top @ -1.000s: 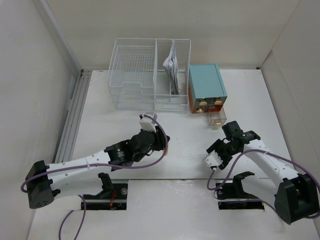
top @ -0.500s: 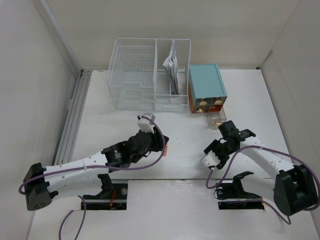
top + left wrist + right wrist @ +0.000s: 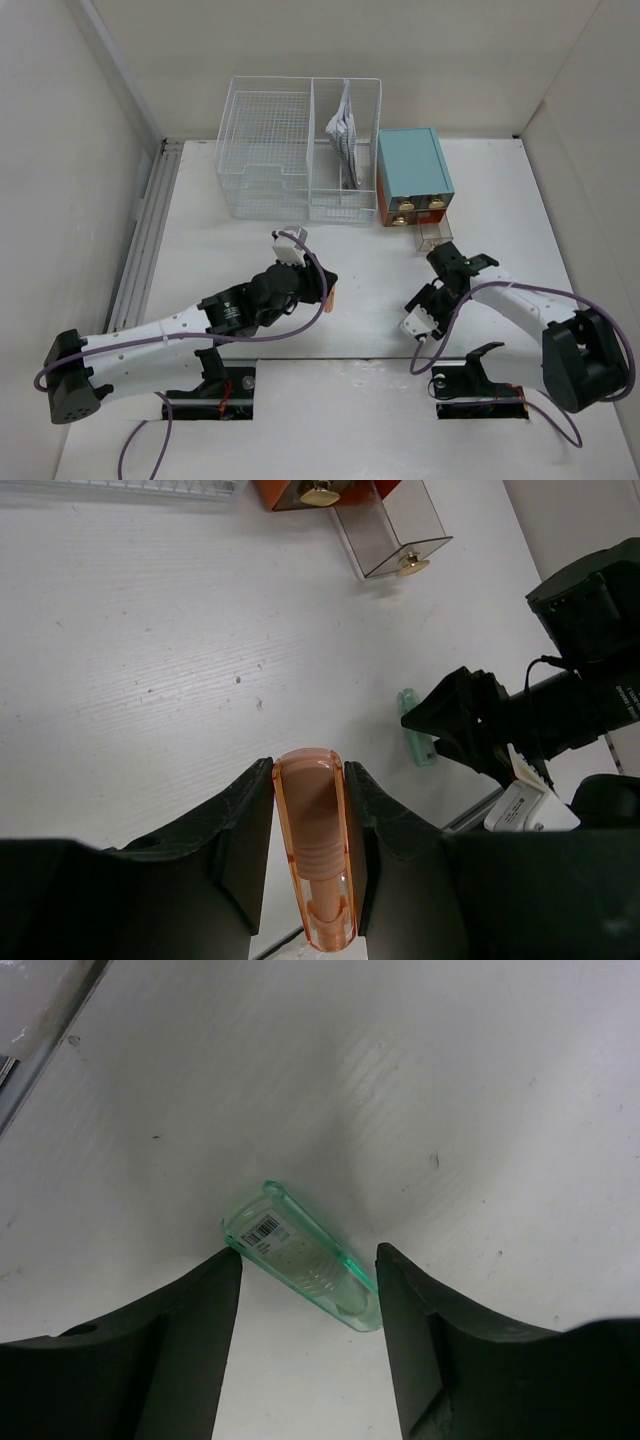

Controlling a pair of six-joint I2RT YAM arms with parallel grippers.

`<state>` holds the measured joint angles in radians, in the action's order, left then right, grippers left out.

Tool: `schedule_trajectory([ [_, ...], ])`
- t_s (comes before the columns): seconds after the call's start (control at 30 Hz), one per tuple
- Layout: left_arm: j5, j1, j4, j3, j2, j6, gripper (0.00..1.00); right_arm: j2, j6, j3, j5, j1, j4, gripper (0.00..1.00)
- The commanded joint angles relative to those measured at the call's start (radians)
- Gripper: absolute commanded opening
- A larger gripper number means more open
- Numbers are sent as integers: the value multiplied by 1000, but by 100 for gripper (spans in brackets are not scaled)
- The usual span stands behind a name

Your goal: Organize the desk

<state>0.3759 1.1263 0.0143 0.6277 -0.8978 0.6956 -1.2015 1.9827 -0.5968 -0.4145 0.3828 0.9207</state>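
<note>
The desk (image 3: 230,250) is a white tabletop. My left gripper (image 3: 328,288) is shut on an orange translucent case (image 3: 312,850), held between both pads above the desk's middle front; the case also shows in the top view (image 3: 332,293). My right gripper (image 3: 310,1252) is open and low over the desk, its jaws either side of a green translucent case (image 3: 305,1255) with a barcode label that lies flat and slantwise. The green case also shows in the left wrist view (image 3: 417,738), just left of the right gripper (image 3: 428,293). I cannot tell whether the pads touch it.
A white wire-mesh basket (image 3: 300,150) stands at the back, with a striped cloth in its right compartment. A teal drawer box (image 3: 413,175) stands to its right, with one clear drawer (image 3: 436,236) pulled out. A grooved metal rail (image 3: 145,235) runs along the left edge.
My right gripper has moved slightly left and down over the green case. My left arm has shifted slightly left with the orange case still held.
</note>
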Motion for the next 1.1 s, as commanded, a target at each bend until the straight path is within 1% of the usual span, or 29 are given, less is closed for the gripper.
schedule_trajectory([
  [0.0, 3, 6, 41, -13, 33, -11, 0, -23, 1016, -29, 14, 28, 21, 61],
  [0.17, -6, 6, 41, -22, 43, -2, 0, -81, 1016, -52, 56, 38, 56, 50],
  [0.2, -6, 6, 41, -32, 52, -2, 0, -81, 1016, -63, 71, 38, 56, 45],
  [0.3, -15, 6, 50, -43, 62, 7, 0, -116, 1016, -81, 80, 48, 90, 36],
  [0.43, -26, 6, 61, -54, 62, 7, 0, -135, 993, -90, 80, 59, 90, 30],
  [0.53, -37, 6, 70, -54, 53, 16, 0, -135, 877, -110, 20, 82, 90, 27],
  [0.57, -37, 6, 70, -54, 53, 16, 0, -135, 760, -110, -6, 91, 73, 27],
  [0.67, -48, 6, 79, -54, 31, 16, 0, -104, 598, -138, -52, 125, 37, 25],
  [0.7, -57, 6, 79, -54, 22, 27, 0, -86, 506, -152, -52, 125, 37, 24],
  [0.77, -57, 6, 90, -45, 13, 27, 0, -63, 429, -163, -67, 134, 37, 23],
  [0.8, -66, 6, 90, -45, 13, 27, 0, -52, 338, -173, -67, 134, 37, 22],
  [0.9, -66, 15, 99, -34, -12, 45, 0, -7, 216, -198, -86, 143, 37, 22],
  [0.93, -66, 15, 99, -34, -24, 45, 0, 20, 99, -211, -95, 143, 37, 22],
  [1.0, -54, 15, 99, -25, -42, 45, 0, 46, -40, -231, -107, 143, -9, 22],
  [1.03, -54, 15, 99, -16, -55, 45, 0, 60, -218, -242, -107, 143, -40, 22],
  [1.07, -54, 15, 99, 3, -67, 45, 0, 86, -304, -265, -98, 143, -68, 22],
])
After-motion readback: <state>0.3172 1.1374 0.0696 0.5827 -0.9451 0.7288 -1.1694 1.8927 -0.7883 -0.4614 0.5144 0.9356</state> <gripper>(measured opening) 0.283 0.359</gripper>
